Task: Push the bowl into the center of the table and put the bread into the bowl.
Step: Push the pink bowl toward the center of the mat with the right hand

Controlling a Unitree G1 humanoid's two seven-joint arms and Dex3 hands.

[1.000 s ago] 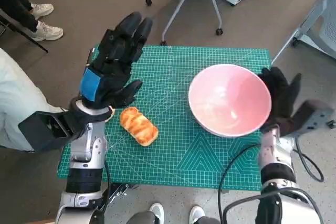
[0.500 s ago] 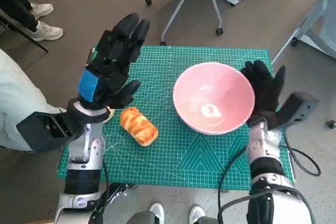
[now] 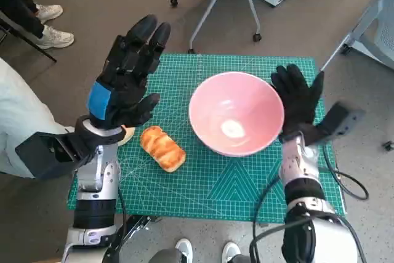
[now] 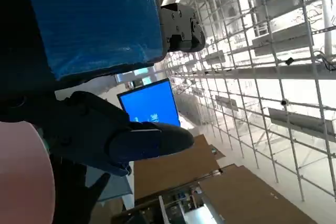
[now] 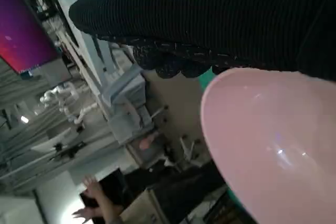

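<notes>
The pink bowl [image 3: 236, 121] sits on the green mat [image 3: 209, 183], near the mat's middle, a bit toward the R side. The bowl is upright, w/ its open side up. The right hand [image 3: 299, 100] (black knit glove) is flat against the bowl's R rim, fingers spread & pointing away from the robot, holding nothing. In the right wrist view the glove [image 5: 220, 19] lies right along the bowl's pink edge [image 5: 273, 145].

The bread [image 3: 162, 147] lies on the mat to the L of the bowl, apart from it, nothing touching it.

The left hand [image 3: 126, 78] is up in the air above the mat's L edge, farther from the bowl than the bread is, fingers wide apart, empty.

A person's shoes [image 3: 49, 26] show on the floor well past the mat's far L corner.
</notes>
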